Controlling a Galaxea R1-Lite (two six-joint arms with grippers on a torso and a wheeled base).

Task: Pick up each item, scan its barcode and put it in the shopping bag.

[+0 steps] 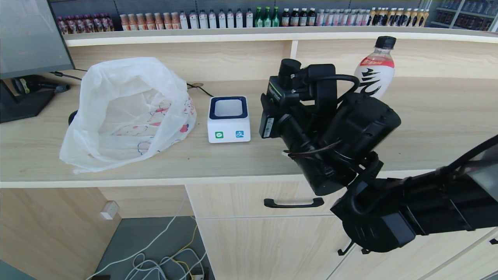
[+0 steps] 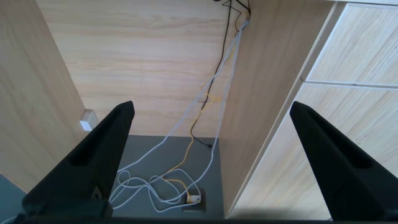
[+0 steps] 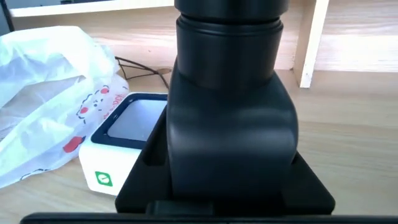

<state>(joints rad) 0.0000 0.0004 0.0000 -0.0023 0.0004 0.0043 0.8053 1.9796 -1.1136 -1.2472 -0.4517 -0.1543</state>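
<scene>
My left gripper (image 2: 211, 109) hangs released low by the cabinet, its black wedge fingers (image 2: 93, 162) spread above tangled floor cables (image 2: 168, 186). My bulky matte right gripper (image 1: 299, 81) is over the pale wood counter (image 1: 428, 128); it is closed on something. Beyond, a crinkled translucent shopping bag (image 1: 128, 112) gapes left of a white cube scanner (image 1: 228, 118). Farther right, a smooth black-capped bottle (image 1: 375, 72) stands upright.
</scene>
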